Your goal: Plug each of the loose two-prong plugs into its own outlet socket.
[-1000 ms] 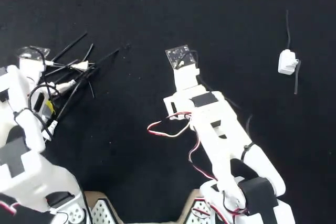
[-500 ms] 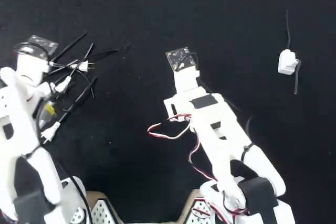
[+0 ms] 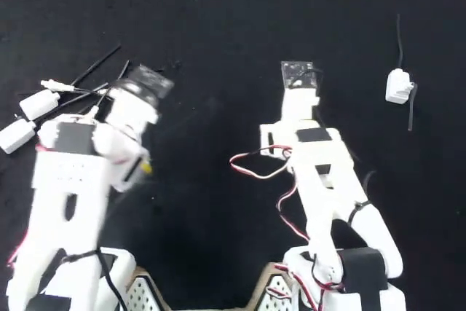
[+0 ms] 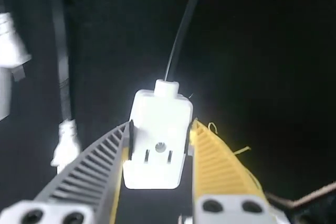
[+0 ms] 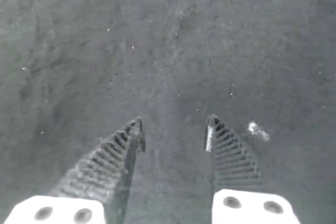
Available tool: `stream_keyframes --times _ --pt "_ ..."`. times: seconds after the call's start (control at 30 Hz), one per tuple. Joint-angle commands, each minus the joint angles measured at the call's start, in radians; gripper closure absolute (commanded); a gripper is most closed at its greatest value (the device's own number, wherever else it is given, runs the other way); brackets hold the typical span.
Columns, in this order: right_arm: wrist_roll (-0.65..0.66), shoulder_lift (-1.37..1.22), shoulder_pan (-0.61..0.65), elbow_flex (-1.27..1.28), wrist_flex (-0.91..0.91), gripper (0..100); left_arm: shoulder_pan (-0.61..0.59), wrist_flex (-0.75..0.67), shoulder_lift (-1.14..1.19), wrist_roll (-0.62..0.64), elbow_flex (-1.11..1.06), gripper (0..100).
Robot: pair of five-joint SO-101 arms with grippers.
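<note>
Inside the left pincer a white outlet socket sits clamped, carried toward the middle of the worktop from the plug tangle it hovered over a second ago. The right pincer, released, has shifted right. With a socket in hand, setting it down likely comes next.

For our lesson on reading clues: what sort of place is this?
Probably a robotics lab bench: a left arm and a right arm stand at a black-covered table, with a loose corded plug lying there and an outlet socket held by the left gripper.
</note>
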State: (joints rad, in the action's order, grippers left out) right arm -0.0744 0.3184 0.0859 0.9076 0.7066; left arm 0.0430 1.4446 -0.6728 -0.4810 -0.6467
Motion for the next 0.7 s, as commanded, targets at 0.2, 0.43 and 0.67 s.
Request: stream_keyframes --times 0.2,0.43,0.67 --pt "-0.006 0.041 -0.023 -0.027 -0.02 81.2 0.082 -0.534 -0.034 0.086 -0.406 84" --pt "-0.005 0.041 -0.023 -0.027 -0.02 81.2 -0.028 -0.537 -0.034 0.086 -0.378 74" --pt "-0.005 0.039 -0.023 -0.027 -0.02 81.2 -0.205 -0.431 -0.028 0.081 -0.234 75"
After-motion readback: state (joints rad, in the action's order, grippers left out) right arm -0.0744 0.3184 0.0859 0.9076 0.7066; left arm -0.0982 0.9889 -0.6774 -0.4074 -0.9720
